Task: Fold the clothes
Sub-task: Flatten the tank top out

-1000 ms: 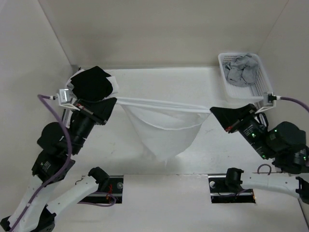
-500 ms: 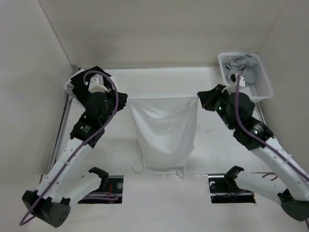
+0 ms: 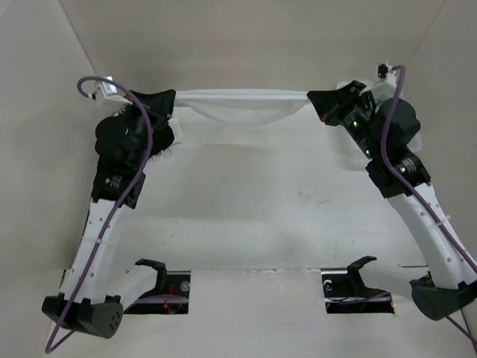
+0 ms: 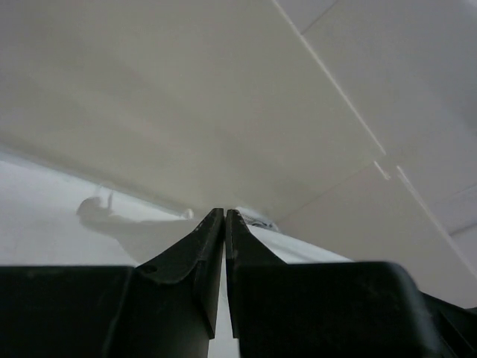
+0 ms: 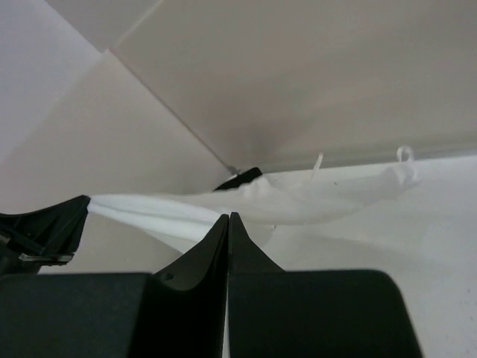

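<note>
above the far edge of the desk (image 3: 246,201): white camisole (image 3: 242,106) stretched level in the air
left jaws: pinching its left end
right jaws: pinching its right end

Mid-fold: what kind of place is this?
Probably a lab test booth: bare white walls box in a white table, and the left gripper and right gripper stretch a white camisole between them.

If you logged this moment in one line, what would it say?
left gripper: shut on thin white camisole top | right gripper: shut on same top | top: stretched between them
</note>
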